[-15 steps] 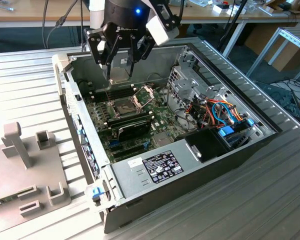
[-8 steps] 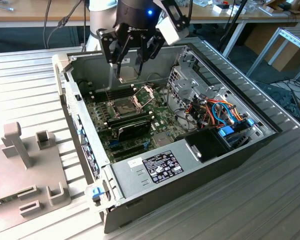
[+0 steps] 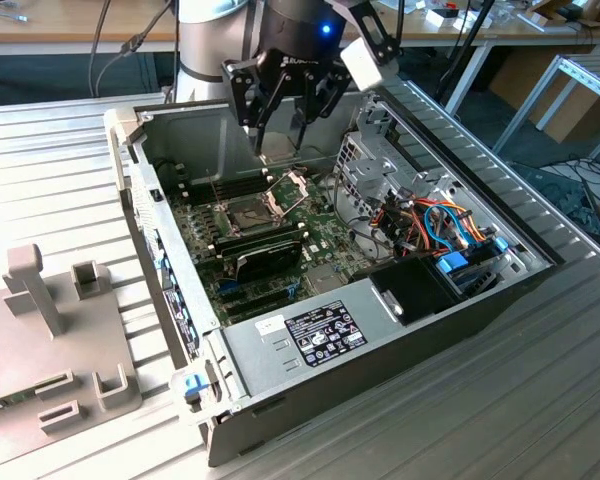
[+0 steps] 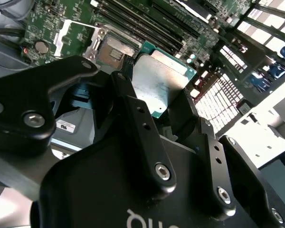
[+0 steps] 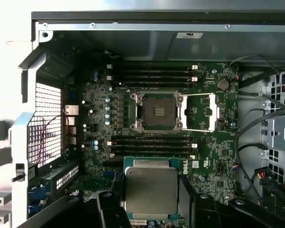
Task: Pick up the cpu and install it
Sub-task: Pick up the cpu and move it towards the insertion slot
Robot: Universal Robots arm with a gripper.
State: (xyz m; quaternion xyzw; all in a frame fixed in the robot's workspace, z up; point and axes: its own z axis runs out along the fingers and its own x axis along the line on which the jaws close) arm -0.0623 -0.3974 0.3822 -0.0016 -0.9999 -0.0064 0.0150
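The cpu is a flat square chip with a dull silver top and a green rim, and my gripper holds it, with a black finger against each side. In the second wrist view the cpu hangs tilted between the fingers. The exterior view has the gripper hovering over the far end of the open computer case. Below, the bare socket lies uncovered on the green motherboard, its metal frame hinged open beside it. The socket is apart from the cpu.
Memory slots run on both sides of the socket. A black oblong module lies on the board near the power supply. Coloured cables and a metal drive cage fill the case's right. A grey fixture stands outside, left.
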